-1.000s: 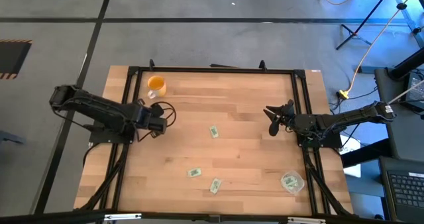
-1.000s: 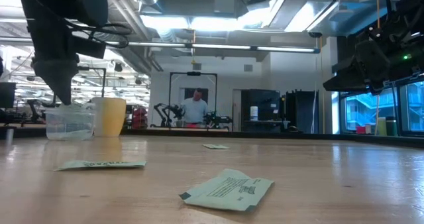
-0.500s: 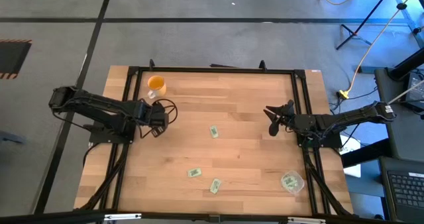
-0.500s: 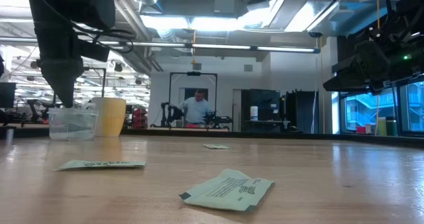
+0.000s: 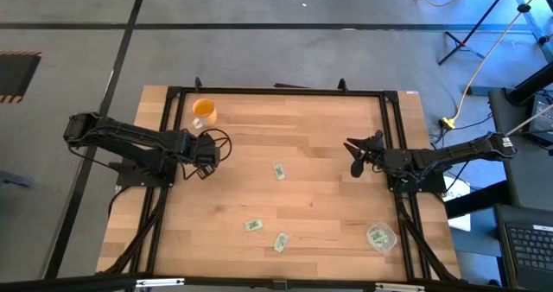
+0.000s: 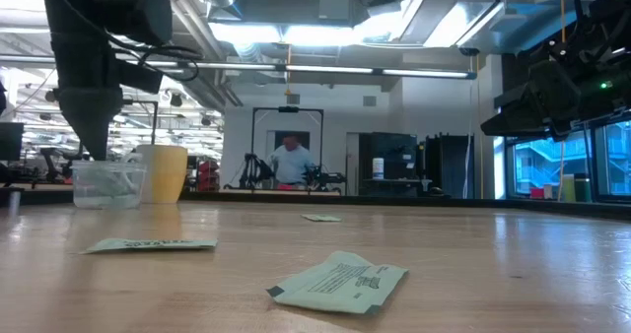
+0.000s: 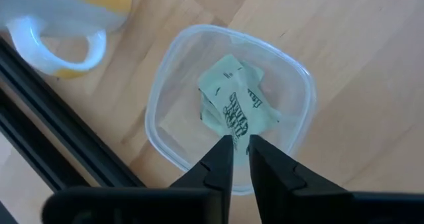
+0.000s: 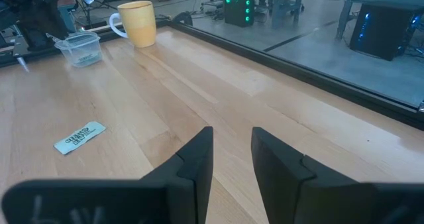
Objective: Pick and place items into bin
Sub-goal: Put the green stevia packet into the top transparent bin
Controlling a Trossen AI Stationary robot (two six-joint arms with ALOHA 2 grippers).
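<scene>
My left gripper [image 7: 240, 143] hangs fingers down over a clear plastic bin [image 7: 291, 71] near the table's left edge, its fingertips a narrow gap apart with nothing between them. Light green packets [image 7: 233, 108] lie crumpled on the bin's floor. In the low view its tip [image 6: 96, 156] stands at the height of the bin's rim [image 6: 108, 166]. Three packets lie flat on the wood [image 5: 278, 172], [image 5: 252, 225], [image 5: 281, 241]. My right gripper [image 5: 354, 158] waits open near the table's right edge, above the wood.
An orange cup [image 5: 203, 112] stands beside the bin toward the far edge. A second clear container [image 5: 380, 237] holding packets sits near the near right corner. Black frame rails [image 5: 164, 188] run along the table's sides. A person [image 6: 291, 163] stands far off in the room.
My left gripper has moved a little toward the table's far edge over the clear bin, then kept still.
</scene>
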